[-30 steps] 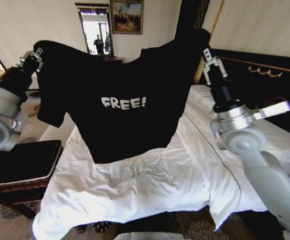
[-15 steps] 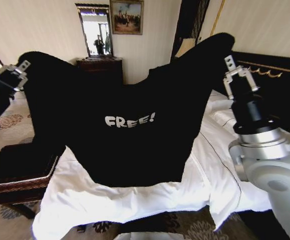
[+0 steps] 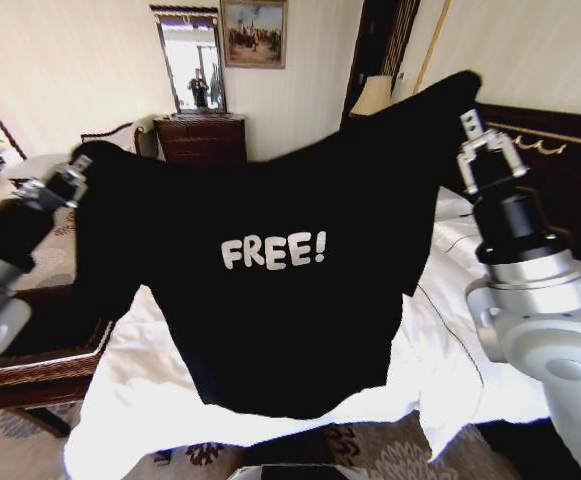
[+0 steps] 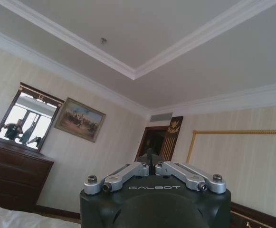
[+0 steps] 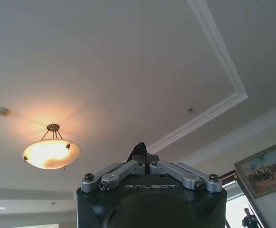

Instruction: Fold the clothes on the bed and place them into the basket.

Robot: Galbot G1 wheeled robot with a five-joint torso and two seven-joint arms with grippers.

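The clothes are one black T-shirt (image 3: 290,310) with white "FREE!" lettering. It hangs spread in the air over the bed (image 3: 170,400), held by its shoulders. My left gripper (image 3: 78,166) is shut on the left shoulder and my right gripper (image 3: 478,128) is shut on the right one, held higher. A tuft of black cloth shows pinched at the shut left gripper (image 4: 151,163) and the shut right gripper (image 5: 145,161). The brown woven basket (image 3: 65,358) sits left of the bed, partly hidden behind the hanging sleeve.
The black headboard (image 3: 560,160) with gold trim rises at the right. A dark dresser (image 3: 202,138) with a mirror and a lit lamp (image 3: 373,96) stand against the far wall. Patterned carpet (image 3: 20,450) lies before the bed.
The shirt has been pulled wider and nearer to the head camera. My right gripper moved right; my left gripper swung out left, then came back lower.
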